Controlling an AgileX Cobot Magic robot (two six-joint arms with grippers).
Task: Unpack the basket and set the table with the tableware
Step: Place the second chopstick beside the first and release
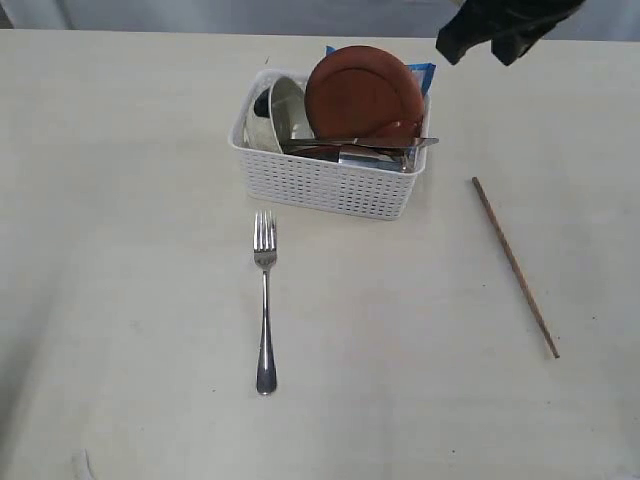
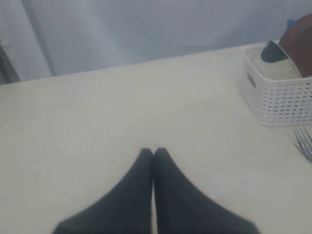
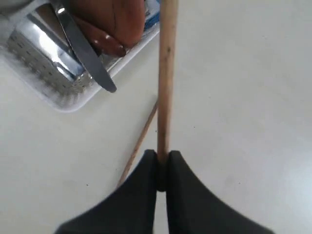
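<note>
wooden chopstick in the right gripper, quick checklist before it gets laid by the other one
1. Grip: right gripper shut on the thin wooden chopstick, pinched between its tips: ok.
2. Far end of the held chopstick clear of the white perforated plastic basket: cannot tell, the end runs out of frame.
3. Mate: second wooden chopstick lies flat on the pale cream table, right of the basket, bare table beside it: ok.
4. Other arm: left gripper shut, empty, over bare table: ok.
5. Cutlery: steel fork lies in front of the basket, well clear of the chopsticks: ok.
</note>
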